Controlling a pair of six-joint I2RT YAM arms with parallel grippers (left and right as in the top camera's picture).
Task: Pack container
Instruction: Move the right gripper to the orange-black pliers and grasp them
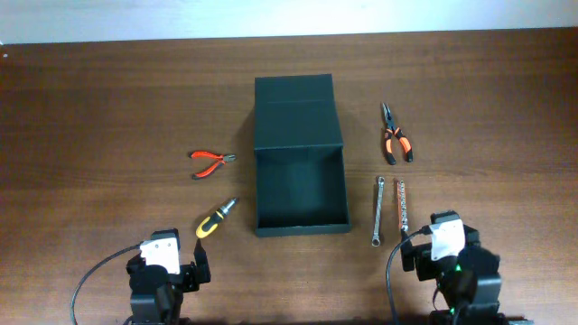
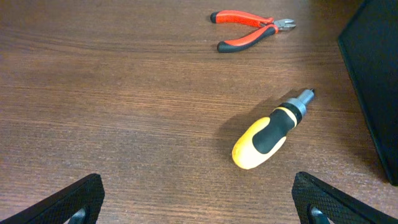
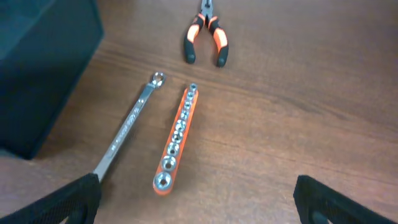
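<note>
Overhead view: I see a brown wooden table [image 1: 90, 90] with the container [image 1: 301, 229] at its centre, open. Its dark lid [image 1: 296, 113] is folded back flat on the far side, and nothing I can see lies inside.

Both arms sit at the near edge, one on each side of the container and apart from it. The left gripper [image 2: 198, 202] shows its fingers [image 2: 71, 200] spread wide with only bare wood between them. The right gripper [image 3: 198, 199] is just as wide and holds nothing.

Right of the container a silver wrench [image 1: 377, 212] lies lengthwise, just ahead of the right gripper. An orange strip of sockets [image 1: 401, 203] lies just beside it, roughly parallel, the two not touching. Farther back on that side rest orange-and-black long-nose pliers [image 1: 396, 143], handles toward me.

Left of the container a stubby yellow-and-black screwdriver [image 1: 215, 219] lies at a slant, tip pointing toward the box, just ahead of the left gripper. Beyond it lie small red-handled cutters [image 1: 211, 162], jaws toward the container.
</note>
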